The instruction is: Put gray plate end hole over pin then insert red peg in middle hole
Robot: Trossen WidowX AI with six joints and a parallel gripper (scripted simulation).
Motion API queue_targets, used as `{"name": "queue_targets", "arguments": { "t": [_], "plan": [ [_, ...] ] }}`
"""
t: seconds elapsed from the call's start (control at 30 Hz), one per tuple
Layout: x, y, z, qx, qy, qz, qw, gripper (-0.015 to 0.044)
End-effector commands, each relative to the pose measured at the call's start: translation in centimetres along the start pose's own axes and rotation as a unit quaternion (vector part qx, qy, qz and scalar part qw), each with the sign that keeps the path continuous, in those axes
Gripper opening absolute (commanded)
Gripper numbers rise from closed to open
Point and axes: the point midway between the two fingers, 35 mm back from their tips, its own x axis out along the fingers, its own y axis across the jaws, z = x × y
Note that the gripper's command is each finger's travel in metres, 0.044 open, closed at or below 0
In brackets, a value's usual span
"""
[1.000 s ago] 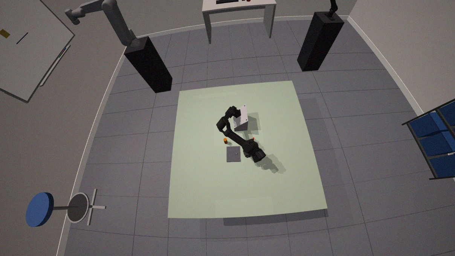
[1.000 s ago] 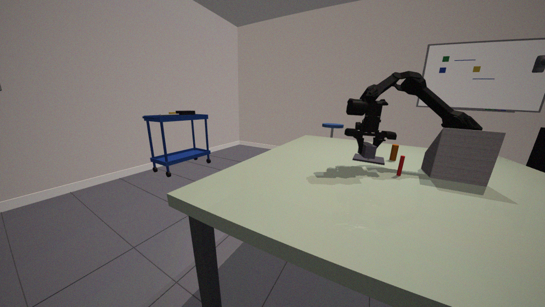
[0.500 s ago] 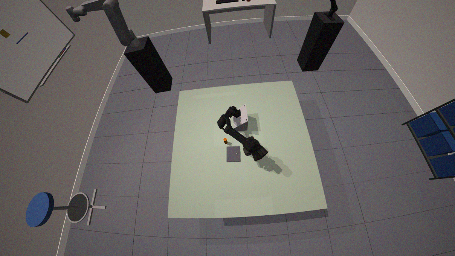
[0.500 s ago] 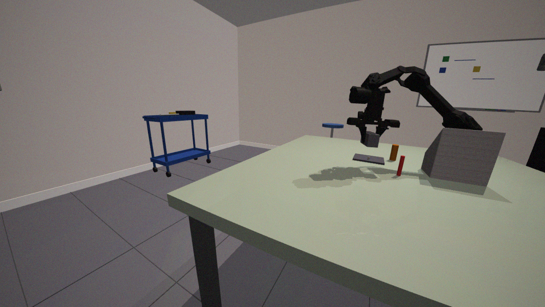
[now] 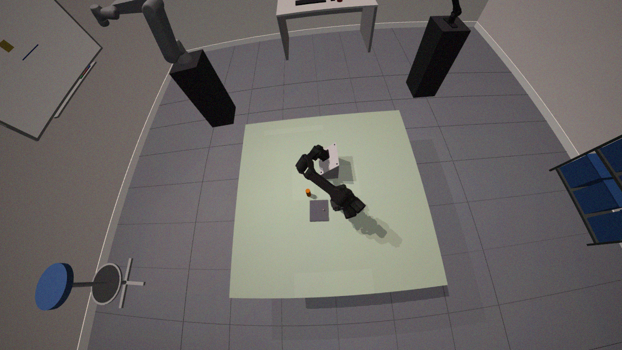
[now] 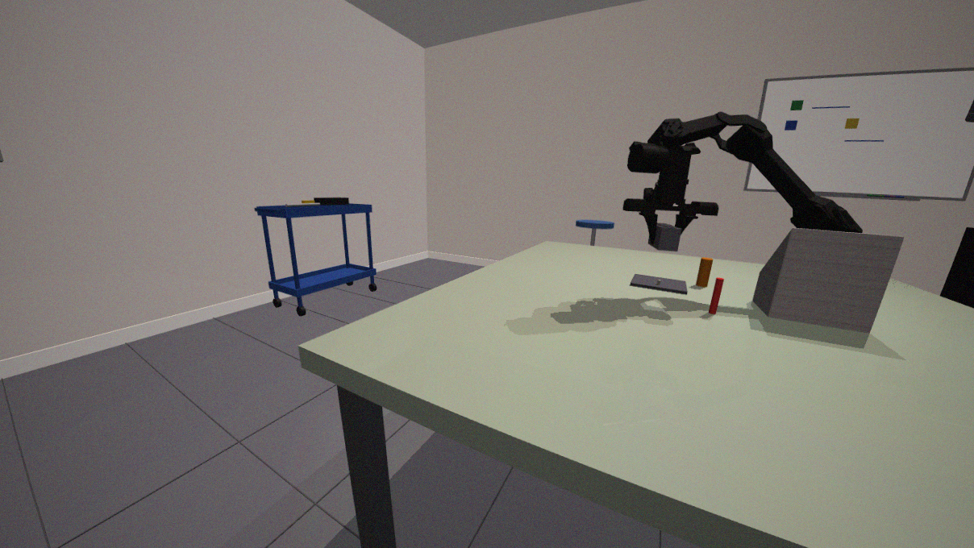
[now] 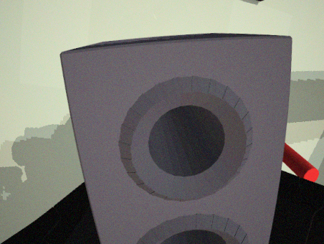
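Note:
My gripper [image 6: 667, 235] is shut on the gray plate [image 6: 669, 238] [image 7: 97, 108] and holds it in the air, above the height of the base. The wrist view shows one end hole of the plate whole and part of the hole beside it. The flat gray base [image 5: 315, 215] [image 6: 674, 286] lies on the table with a small pin [image 5: 323, 210] [image 6: 658, 281] standing up from it. In the top view the gripper and arm are to the right of the base and hide the plate. The red peg [image 6: 715, 296] [image 7: 300, 167] stands upright on the table between the base and the robot's mount.
An orange cylinder [image 5: 308, 192] [image 6: 705, 272] stands upright close to the base. The arm's block-shaped mount [image 5: 331, 173] [image 6: 828, 285] stands on the green table [image 5: 270, 260] [image 6: 545, 394]. A blue cart [image 6: 317, 210] and a stool [image 5: 54, 286] [image 6: 594, 223] are off the table.

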Motion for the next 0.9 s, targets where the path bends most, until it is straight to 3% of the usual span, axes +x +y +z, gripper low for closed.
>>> {"name": "queue_targets", "arguments": {
  "t": [0.0, 0.87],
  "plan": [
    [0.4, -0.1, 1.2, 0.026, 0.002, 0.000, 1.000, 0.0000],
    [4.2, -2.2, 8.6, 0.189, 0.005, 0.002, 0.982, 0.0000]
  ]
}}
